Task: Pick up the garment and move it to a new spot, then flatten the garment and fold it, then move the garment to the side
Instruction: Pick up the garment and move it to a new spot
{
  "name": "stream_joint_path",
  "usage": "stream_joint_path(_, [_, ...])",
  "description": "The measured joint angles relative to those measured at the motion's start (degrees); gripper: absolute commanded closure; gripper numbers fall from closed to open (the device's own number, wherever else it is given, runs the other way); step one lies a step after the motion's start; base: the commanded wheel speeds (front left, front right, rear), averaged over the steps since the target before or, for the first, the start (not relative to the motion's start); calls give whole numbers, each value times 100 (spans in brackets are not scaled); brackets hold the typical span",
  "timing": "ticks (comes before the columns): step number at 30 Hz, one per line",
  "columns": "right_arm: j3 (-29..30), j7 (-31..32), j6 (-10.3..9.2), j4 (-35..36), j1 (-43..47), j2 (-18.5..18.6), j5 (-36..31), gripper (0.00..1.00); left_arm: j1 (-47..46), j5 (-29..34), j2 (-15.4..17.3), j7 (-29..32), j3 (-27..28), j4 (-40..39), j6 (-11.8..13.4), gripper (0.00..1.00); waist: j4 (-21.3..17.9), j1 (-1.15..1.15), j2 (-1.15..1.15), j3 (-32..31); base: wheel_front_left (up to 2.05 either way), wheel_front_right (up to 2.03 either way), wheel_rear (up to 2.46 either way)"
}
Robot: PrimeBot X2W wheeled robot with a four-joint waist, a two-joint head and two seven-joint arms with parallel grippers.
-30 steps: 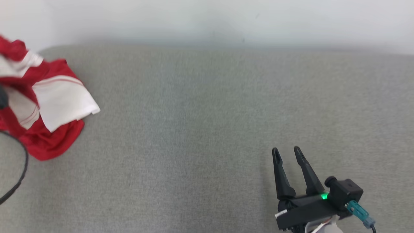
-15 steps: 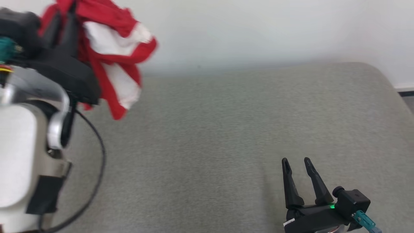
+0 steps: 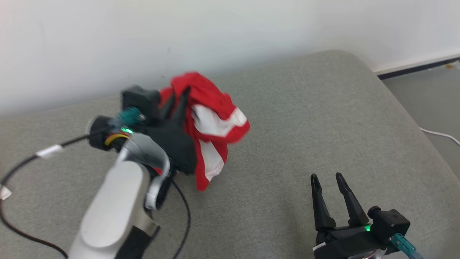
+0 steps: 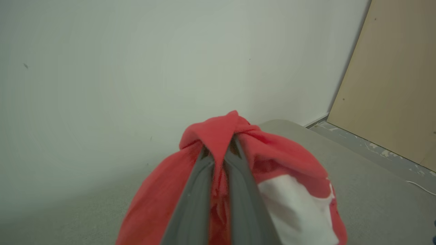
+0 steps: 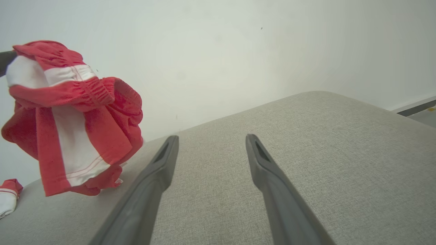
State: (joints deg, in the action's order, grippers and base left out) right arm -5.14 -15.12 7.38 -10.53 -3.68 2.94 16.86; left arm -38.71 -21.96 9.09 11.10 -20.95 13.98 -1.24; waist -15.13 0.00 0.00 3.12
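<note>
The garment (image 3: pixel 215 118) is a bunched pair of red shorts with white panels. It hangs from my left gripper (image 3: pixel 178 99) over the back middle of the grey cushion (image 3: pixel 287 115), its lower tip near the surface. In the left wrist view the two fingers (image 4: pixel 201 177) are pressed together on a red fold of the garment (image 4: pixel 282 160). My right gripper (image 3: pixel 327 178) stands open and holding nothing over the front right of the cushion. In the right wrist view the garment (image 5: pixel 75 122) hangs to the upper left, well apart from that gripper (image 5: pixel 211 143).
A white wall backs the cushion. Its rounded right edge drops to a grey floor with a white cable (image 3: pixel 440 135). A wooden panel (image 4: pixel 391 85) stands at the far right. A small red and white cloth piece (image 5: pixel 8 197) lies on the cushion at the left.
The head camera has swung, shifting the whole picture. My left arm has carried the garment from the left edge toward the cushion's middle. The right gripper has moved too, staying open.
</note>
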Motion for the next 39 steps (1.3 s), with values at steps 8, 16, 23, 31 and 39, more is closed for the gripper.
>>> stream_joint_path(8, [-168,0,1,21,-130,-2,20,0,130,-92,-450,-402,-467,1606,-86,100,-262,1,0,260,0,0,0])
stream_joint_path(16, [-86,1,0,-30,-99,-1,56,0,126,-363,-597,-710,-839,2620,-188,0,-188,1,0,329,0,0,0])
stream_joint_path(23, [168,0,0,-51,-43,-1,-4,0,436,-557,-613,-1335,-973,2391,-237,0,178,1,0,221,0,0,0])
stream_joint_path(31, [506,0,0,-88,132,-2,-110,0,1471,-815,-377,-2437,-391,1464,108,0,691,0,0,4,0,0,0])
stream_joint_path(39, [764,1,0,-55,348,2,-176,0,3012,-363,-230,-2615,719,-214,374,0,1148,0,0,-257,0,0,0])
